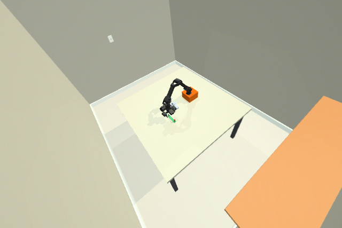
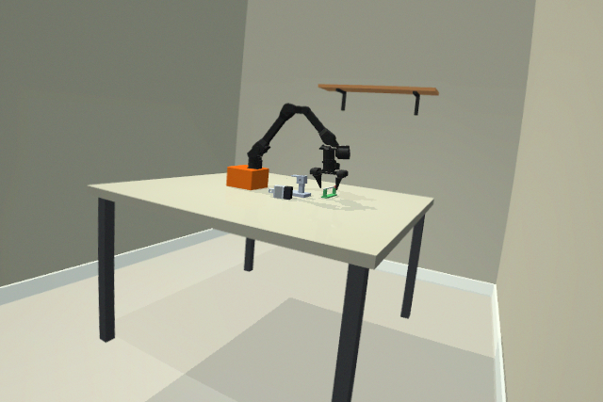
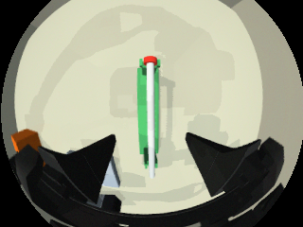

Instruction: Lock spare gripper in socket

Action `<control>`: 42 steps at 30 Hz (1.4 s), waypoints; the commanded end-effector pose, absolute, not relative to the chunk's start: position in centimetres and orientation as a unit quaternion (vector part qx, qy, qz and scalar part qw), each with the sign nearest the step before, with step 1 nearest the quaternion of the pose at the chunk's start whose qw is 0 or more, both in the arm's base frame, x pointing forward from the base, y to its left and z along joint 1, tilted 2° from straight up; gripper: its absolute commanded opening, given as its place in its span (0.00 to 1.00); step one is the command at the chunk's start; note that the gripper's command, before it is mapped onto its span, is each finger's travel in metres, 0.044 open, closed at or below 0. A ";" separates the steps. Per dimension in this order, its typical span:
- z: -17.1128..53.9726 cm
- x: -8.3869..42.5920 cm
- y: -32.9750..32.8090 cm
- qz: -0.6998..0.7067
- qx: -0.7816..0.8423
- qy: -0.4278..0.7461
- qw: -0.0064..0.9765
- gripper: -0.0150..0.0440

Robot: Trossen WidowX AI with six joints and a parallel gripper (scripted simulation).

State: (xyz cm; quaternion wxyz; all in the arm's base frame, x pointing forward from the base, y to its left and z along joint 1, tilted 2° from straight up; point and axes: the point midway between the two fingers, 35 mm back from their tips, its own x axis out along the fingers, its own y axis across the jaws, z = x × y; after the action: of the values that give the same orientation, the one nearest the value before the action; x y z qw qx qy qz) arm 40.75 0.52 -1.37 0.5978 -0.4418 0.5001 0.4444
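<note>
The white lock pin (image 3: 151, 104) with its red head (image 3: 150, 60) (image 1: 174, 120) lies lengthwise along the green rack (image 3: 142, 109) (image 1: 171, 118) (image 2: 328, 196), over its two end posts. My gripper (image 3: 151, 138) (image 2: 328, 187) is open, with one finger on each side of the pin's plain-end half and a gap to both. The pale blue mount (image 2: 301, 185) (image 1: 175, 105) stands upright beside the rack, partly hidden by a finger in the wrist view. The spare gripper, a grey and black block (image 2: 280, 191), lies on the table beside the mount. Its spigot end points away from the rack.
The arm rises from an orange base block (image 1: 189, 94) (image 2: 247, 177) (image 3: 26, 140) on the pale table (image 1: 199, 126) (image 2: 194, 201). The mount and spare gripper stand between that block and the rack. An orange-brown shelf (image 1: 292, 170) (image 2: 380, 88) is on the wall beyond the table.
</note>
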 end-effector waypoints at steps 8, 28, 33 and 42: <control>1.3 40.7 0.6 0.445 -0.442 0.500 0.598 1.00; 5.8 40.5 0.7 0.445 -0.444 0.498 0.598 1.00; 5.8 40.6 0.7 0.445 -0.444 0.498 0.598 1.00; 11.4 40.4 0.9 0.445 -0.444 0.497 0.598 1.00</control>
State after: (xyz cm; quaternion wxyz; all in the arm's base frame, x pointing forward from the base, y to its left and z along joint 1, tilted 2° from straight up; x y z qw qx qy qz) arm 40.49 0.86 8.99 0.5952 -0.4431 0.4990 0.4476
